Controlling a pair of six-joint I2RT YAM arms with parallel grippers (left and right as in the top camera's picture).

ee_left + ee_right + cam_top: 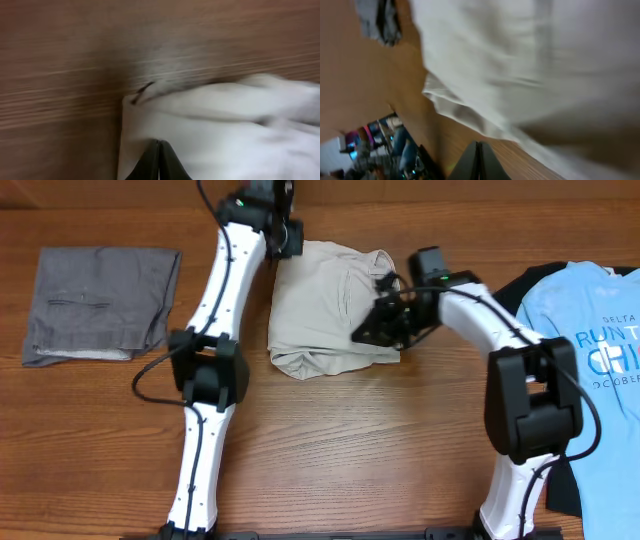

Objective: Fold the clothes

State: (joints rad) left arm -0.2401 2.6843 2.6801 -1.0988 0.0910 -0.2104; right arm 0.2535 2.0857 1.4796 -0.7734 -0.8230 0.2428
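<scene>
Light beige cotton trousers [320, 310] lie in a folded, rumpled bundle on the brown wooden bench [350, 460]. They sit about midway between its left and right edges, nearer the far edge than the near one. Towards the left edge, well apart from them, lies a flat pair of grey folded trousers [100, 300]. Between that pair and the beige bundle, the white left arm [215, 330] runs from the near edge up to the far edge. The left fingers [288, 238] sit at the bundle's far left corner.

In the left wrist view these fingers [154, 167] are pressed together over the pale trousers [225, 130], just inside their left border. Whether any cloth is pinched between them cannot be told.

The right fingers [372, 328] hang over the bundle's right side. In the right wrist view the fingers [472, 167] are closed together, with the tips pointing at the strip of bench just beside the trousers' hem [520, 60].

At the right edge a light blue printed T-shirt [590, 345] lies spread on a dark cloth [562, 490]. The black elbow of the right arm [535, 400] covers the T-shirt's left border.
</scene>
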